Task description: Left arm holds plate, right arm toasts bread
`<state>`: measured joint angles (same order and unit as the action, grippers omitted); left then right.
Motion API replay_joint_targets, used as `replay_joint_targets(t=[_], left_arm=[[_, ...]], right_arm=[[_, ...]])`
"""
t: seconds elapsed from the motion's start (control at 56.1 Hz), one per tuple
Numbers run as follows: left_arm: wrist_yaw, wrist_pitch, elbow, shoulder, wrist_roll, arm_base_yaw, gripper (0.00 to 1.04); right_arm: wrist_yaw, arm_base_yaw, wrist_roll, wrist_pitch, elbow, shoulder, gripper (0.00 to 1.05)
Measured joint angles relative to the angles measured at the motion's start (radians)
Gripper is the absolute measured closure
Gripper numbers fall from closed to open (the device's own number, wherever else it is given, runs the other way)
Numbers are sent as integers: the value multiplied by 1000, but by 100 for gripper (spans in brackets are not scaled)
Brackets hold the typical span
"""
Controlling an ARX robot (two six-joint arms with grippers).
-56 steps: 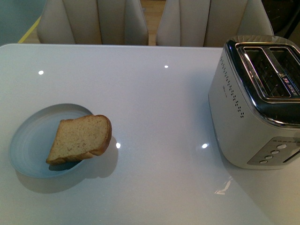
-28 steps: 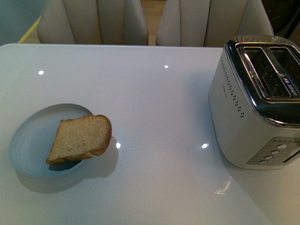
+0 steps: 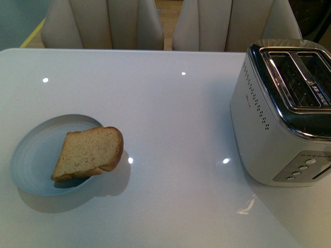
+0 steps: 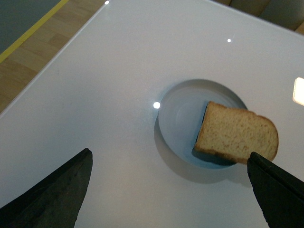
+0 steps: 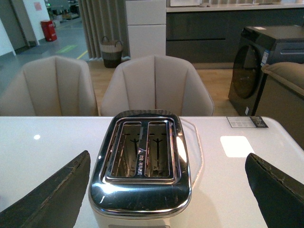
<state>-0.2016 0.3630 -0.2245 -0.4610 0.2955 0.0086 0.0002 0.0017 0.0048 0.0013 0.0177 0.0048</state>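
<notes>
Where the worktop (image 3: 176, 129) carries the plate (image 3: 31, 160) at its left in the front view, the bread (image 3: 88, 153) lies tilted on it, rounded top overhanging the rim, well apart from the toaster (image 3: 253, 119) at the right. From the left wrist, the left end effector (image 4: 168, 152) is spread wide, gripping nothing, with plate and bread ahead. From the right wrist, the right end effector (image 5: 167, 154) is equally wide, gripping nothing, facing the toaster's 2 slots (image 5: 124, 149).

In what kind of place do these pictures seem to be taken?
Probably a mock dining-kitchen area in a large hall or showroom: a white table with a toaster, padded beige chairs, and dark cabinets with a front-loading machine behind.
</notes>
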Motion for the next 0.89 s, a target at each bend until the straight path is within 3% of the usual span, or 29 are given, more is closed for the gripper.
replay_joint_targets(t=[0.214,0.303,0.553,0.891], left_arm=[[187,-312,-11,-317,-68,208,7],[236,-459,-45,-512,-86,253,7],[323,-657,-119,-909,-48,254,7],[257,-803,-173,-1326,13,195,7]], right_arm=[[0,0,0,0,0,0,9],[0,0,0,0,0,0,9],[0,0,0,0,0,0,9],[0,0,0,0,0,0,9]])
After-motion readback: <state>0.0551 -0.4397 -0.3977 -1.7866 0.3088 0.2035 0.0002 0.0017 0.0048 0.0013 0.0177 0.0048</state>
